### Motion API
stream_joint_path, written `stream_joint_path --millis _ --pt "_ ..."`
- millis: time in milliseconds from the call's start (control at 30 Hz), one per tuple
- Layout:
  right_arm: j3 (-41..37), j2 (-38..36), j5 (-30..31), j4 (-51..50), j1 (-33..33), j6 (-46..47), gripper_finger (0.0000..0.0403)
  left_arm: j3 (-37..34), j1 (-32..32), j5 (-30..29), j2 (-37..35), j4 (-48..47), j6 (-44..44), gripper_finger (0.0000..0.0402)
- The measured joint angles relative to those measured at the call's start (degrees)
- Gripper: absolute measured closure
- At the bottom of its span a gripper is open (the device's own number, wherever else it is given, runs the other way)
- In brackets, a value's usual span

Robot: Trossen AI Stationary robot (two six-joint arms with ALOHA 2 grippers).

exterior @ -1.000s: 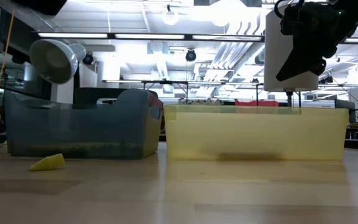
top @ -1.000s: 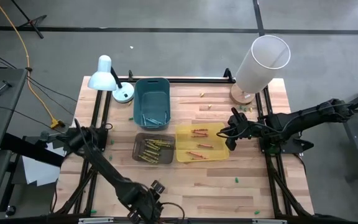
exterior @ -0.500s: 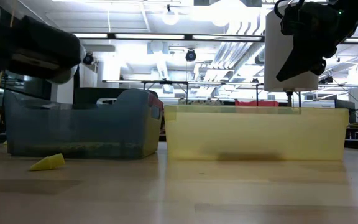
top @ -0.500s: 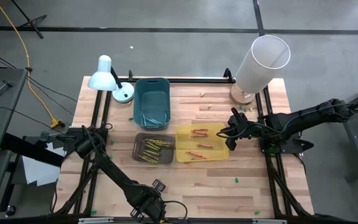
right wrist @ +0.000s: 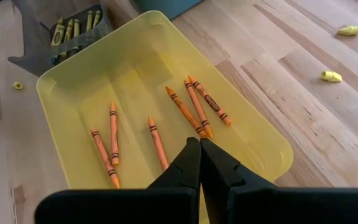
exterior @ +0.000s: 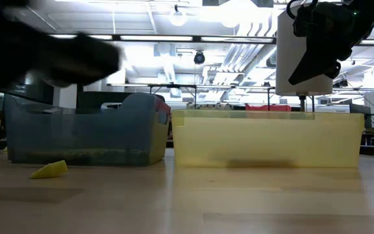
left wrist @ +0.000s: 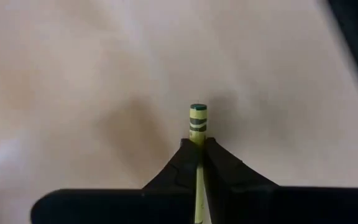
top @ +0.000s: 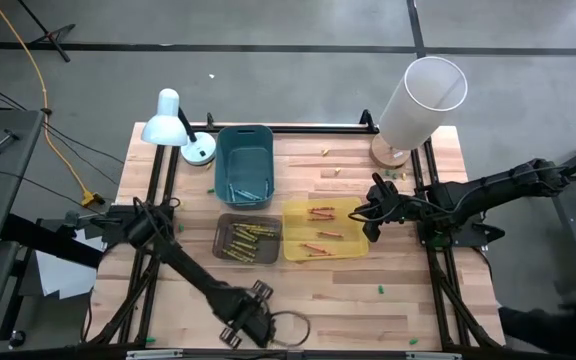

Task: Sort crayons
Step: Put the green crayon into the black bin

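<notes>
Between the closed dark fingers of the left pincer, a thin yellow-wrapped crayon with a green tip stands out straight ahead, clamped along its lower part, with pale blurred wood behind it. In the high view that left pincer sits low over the front edge of the light wooden table, in front of the bins and well apart from them. Six red-orange paper-wrapped crayons lie loose on the floor of the shallow translucent yellow plastic bin, three of them bunched close together near one wall. Just beside it stands a smaller grey rectangular bin holding a heap of yellow crayons, and behind that a deeper teal plastic bin with a few sticks on its floor. The right pincer hangs above the yellow bin's right rim, its fingers pressed together with nothing between them. A few small yellow bits lie on the boards behind the yellow bin. At the table's back edge are a white desk lamp and a tall white cylinder on a round wooden base.
</notes>
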Motion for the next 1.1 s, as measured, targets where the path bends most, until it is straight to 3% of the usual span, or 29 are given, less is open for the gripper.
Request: stream_joint_path --millis 267,700,900,1100 --pt "0.0 0.0 0.0 -0.1 0.0 0.0 0.0403 -1.3 4.9 -5.6 -9.0 -0.4 3.4 0.0401" --pt "0.0 0.0 0.0 -0.2 0.0 0.6 0.0403 -12.8 17.2 -24.6 -42.5 0.5 -2.5 0.0402" --pt "0.0 0.0 0.0 -0.2 0.0 1.9 0.0403 -20.0 17.5 -25.0 -51.4 3.4 -6.4 0.0401" --pt "0.0 0.0 0.0 -0.2 0.0 5.0 0.0403 -25.6 16.5 -22.8 -52.6 10.2 -5.1 0.0401"
